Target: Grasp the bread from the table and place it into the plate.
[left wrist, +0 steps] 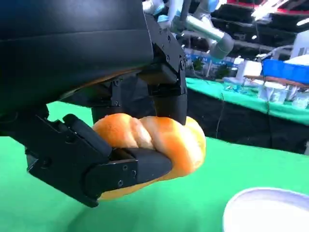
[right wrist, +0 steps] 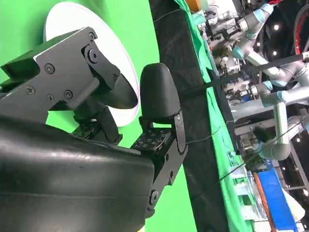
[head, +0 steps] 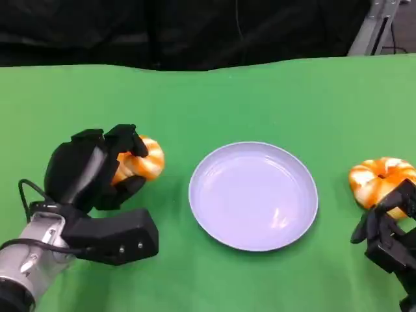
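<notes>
Our left hand (head: 97, 172) has its fingers clamped around the bread (head: 140, 161) left of the plate (head: 253, 195), so we should lift it clear and carry it level over the rim, while our right hand (head: 390, 231) holds nothing.

Green table (head: 260, 91), white plate (head: 253, 195), twisted bread (head: 380, 179)
</notes>
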`<action>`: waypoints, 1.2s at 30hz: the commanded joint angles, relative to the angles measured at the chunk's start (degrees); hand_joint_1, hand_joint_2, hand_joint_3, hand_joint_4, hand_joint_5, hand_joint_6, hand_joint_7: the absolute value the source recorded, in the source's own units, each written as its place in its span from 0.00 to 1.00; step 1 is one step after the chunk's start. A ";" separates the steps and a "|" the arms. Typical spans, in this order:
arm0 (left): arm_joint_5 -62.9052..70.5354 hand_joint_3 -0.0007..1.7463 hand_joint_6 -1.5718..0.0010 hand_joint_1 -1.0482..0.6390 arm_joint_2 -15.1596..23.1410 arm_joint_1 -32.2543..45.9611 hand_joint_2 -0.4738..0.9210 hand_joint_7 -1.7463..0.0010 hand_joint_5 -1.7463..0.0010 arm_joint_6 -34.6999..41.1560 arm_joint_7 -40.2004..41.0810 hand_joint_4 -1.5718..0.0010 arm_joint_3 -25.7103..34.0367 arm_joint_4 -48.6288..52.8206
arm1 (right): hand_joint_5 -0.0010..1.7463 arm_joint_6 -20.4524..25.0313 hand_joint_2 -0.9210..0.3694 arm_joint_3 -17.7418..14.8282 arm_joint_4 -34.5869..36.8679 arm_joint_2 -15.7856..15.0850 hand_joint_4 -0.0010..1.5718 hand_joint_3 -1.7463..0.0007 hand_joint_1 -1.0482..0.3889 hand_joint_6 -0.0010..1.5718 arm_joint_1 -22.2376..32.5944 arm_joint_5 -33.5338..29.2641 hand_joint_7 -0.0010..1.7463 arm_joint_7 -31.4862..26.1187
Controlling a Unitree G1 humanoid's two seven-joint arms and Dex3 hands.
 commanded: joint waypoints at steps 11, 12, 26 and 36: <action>-0.26 0.61 0.57 0.57 -2.52 -2.72 0.71 0.00 0.00 0.10 -11.52 0.49 0.84 -14.18 | 1.00 -0.24 0.34 -0.33 -0.68 -0.51 0.57 0.24 0.68 0.48 0.34 0.02 0.93 -0.13; -0.02 0.60 0.57 0.56 -3.61 -3.40 0.71 0.00 0.00 0.03 -12.22 0.49 0.19 -14.03 | 1.00 -0.32 0.34 -0.31 -0.65 -0.43 0.57 0.24 0.68 0.48 0.33 0.07 0.93 -0.09; 1.85 0.51 0.56 0.55 -11.69 -9.91 0.75 0.04 0.00 -1.41 -16.83 0.50 -6.58 -6.01 | 1.00 -0.83 0.34 0.16 -1.33 0.69 0.56 0.22 0.69 0.48 0.38 -0.18 0.93 -1.06; 3.03 0.44 0.57 0.55 -14.86 -12.32 0.82 0.05 0.00 -1.46 -16.08 0.51 -8.55 2.54 | 1.00 -2.04 0.33 0.02 -0.84 1.26 0.57 0.23 0.70 0.47 0.22 -0.31 0.94 -1.06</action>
